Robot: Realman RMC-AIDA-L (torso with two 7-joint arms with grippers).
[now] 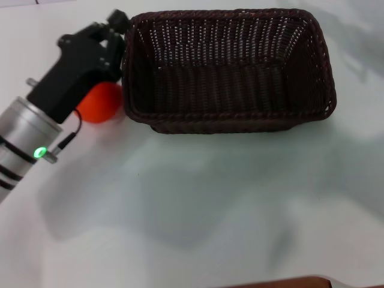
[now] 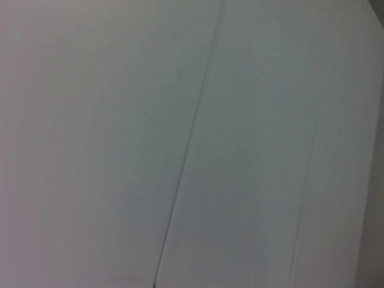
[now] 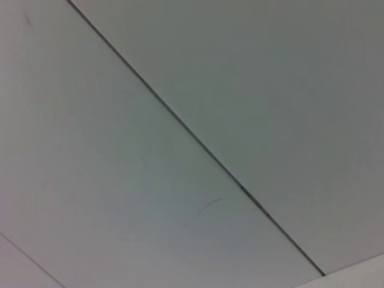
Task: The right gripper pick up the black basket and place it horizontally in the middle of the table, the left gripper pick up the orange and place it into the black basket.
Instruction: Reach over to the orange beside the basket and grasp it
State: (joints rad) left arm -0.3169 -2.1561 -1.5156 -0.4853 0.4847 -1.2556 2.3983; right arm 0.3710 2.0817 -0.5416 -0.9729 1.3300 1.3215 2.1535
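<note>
The black basket (image 1: 228,69) stands upright and lengthwise across the far middle of the white table (image 1: 198,204). Nothing shows inside it. The orange (image 1: 101,103) lies on the table just outside the basket's left end, touching or nearly touching its wall. Its upper part is hidden by my left arm. My left gripper (image 1: 113,33) is all black and reaches in from the left over the orange, right beside the basket's left rim. The right gripper is out of view. Both wrist views show only plain pale panels with thin seams.
My left arm's silver wrist with a green light (image 1: 39,152) crosses the near left of the table. A thin cable (image 1: 71,139) hangs by it. A brown edge (image 1: 288,282) shows at the table's front.
</note>
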